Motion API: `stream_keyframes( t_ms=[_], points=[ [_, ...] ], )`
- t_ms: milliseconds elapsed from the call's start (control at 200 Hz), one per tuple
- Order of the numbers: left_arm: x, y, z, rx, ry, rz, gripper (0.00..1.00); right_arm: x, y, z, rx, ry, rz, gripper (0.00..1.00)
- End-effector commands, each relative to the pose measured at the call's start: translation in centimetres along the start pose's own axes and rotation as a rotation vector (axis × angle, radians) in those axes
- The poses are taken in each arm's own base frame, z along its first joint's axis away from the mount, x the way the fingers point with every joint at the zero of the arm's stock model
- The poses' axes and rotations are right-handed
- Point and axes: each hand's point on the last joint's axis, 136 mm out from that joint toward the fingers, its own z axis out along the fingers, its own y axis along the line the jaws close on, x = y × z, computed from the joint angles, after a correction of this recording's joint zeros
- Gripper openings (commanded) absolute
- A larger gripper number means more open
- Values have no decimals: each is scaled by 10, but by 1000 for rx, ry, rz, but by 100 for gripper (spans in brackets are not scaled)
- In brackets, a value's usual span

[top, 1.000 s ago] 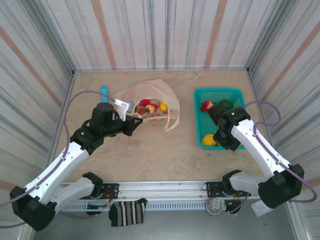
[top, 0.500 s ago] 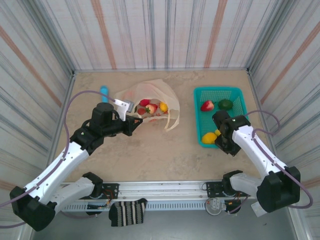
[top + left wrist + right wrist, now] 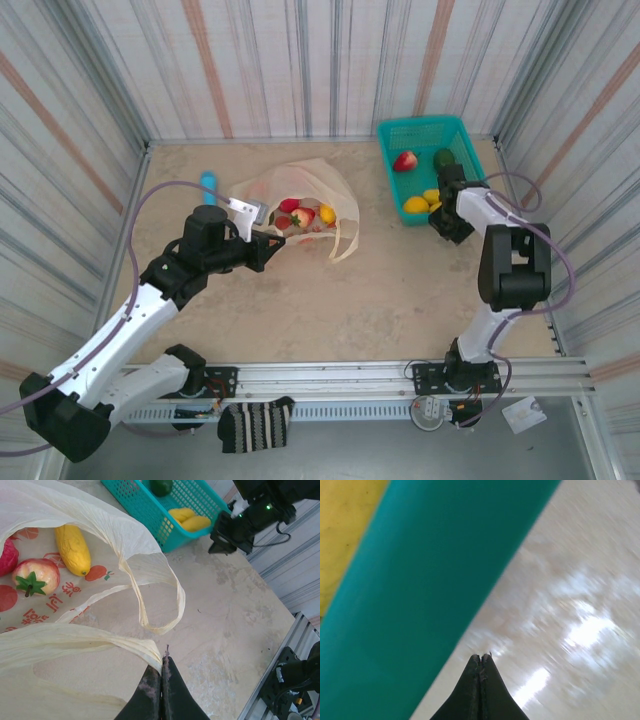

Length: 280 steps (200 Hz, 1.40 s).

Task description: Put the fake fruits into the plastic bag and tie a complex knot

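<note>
The plastic bag (image 3: 300, 195) lies open at mid-table with a red fruit (image 3: 288, 205), a red apple-like one (image 3: 303, 215) and a yellow one (image 3: 327, 212) inside. My left gripper (image 3: 275, 240) is shut on one bag handle (image 3: 100, 642), whose cream strip runs into the jaws of the left gripper (image 3: 163, 660). The other handle (image 3: 160, 605) lies loose on the table. More fake fruits sit in the teal basket (image 3: 400, 135): red (image 3: 405, 160), green (image 3: 443, 157), yellow (image 3: 416, 204). My right gripper (image 3: 438, 224) is shut and empty, at table level against the basket's near wall (image 3: 420, 580).
The basket stands in the back right corner against the striped wall. A blue object (image 3: 208, 180) lies behind the bag at the left. A striped sock (image 3: 255, 425) hangs at the front rail. Bare tabletop (image 3: 400, 300) spreads between the bag and the arms' bases.
The basket has slid from mid-right to the back right corner, with my right arm stretched out after it. The left arm and the bag have not moved.
</note>
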Motion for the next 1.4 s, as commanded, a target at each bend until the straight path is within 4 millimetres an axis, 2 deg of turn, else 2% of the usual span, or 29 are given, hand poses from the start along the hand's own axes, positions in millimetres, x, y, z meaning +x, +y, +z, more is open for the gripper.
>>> stream_keyframes(
  t_ms=[0, 85, 190, 210, 240, 281, 371, 406, 496, 631, 701, 807, 912, 1017, 1162, 1292, 1398],
  points=[
    [-6, 3, -4, -20, -19, 28, 0, -12, 25, -18, -115, -21, -36, 0],
    [-7, 4, -4, -27, -23, 30, 0, 2, 38, -38, -217, -12, -105, 0],
    [-7, 5, -4, -27, -27, 31, 0, 41, 58, -68, -391, -18, -314, 1],
    [-7, 5, -4, -26, -25, 29, 0, 49, 62, -75, -435, -22, -359, 5],
    [-7, 5, -3, -25, -25, 26, 0, 63, 68, -87, -499, -27, -430, 18],
    [-7, 5, -2, -20, -23, 23, 0, 81, 76, -104, -577, -50, -538, 28],
    [-7, 6, 0, -16, -17, 16, 0, 123, 91, -142, -672, -127, -822, 38],
    [-7, 7, 0, -18, -15, 13, 0, 140, 94, -154, -684, -157, -936, 39],
    [-8, 8, 0, -23, -19, 10, 0, 168, 101, -177, -705, -278, -1205, 39],
    [-9, 11, -3, -41, -29, 12, 0, 218, 100, -215, -854, -496, -1749, 41],
    [-9, 12, -4, -47, -34, 14, 0, 241, 95, -228, -917, -556, -1978, 47],
    [-10, 12, -7, -55, -42, 18, 0, 256, 94, -229, -921, -483, -2152, 51],
    [-13, 13, -12, -68, -59, 24, 0, 264, 92, -207, -848, -355, -2251, 53],
    [-14, 13, -15, -75, -73, 28, 0, 268, 92, -181, -772, -308, -2295, 55],
    [-16, 12, -17, -72, -78, 28, 0, 270, 103, -161, -742, -304, -2264, 63],
    [-17, 11, -18, -71, -84, 30, 0, 270, 108, -146, -699, -293, -2266, 62],
    [-17, 11, -20, -76, -90, 31, 0, 268, 112, -138, -663, -297, -2256, 57]
  ],
)
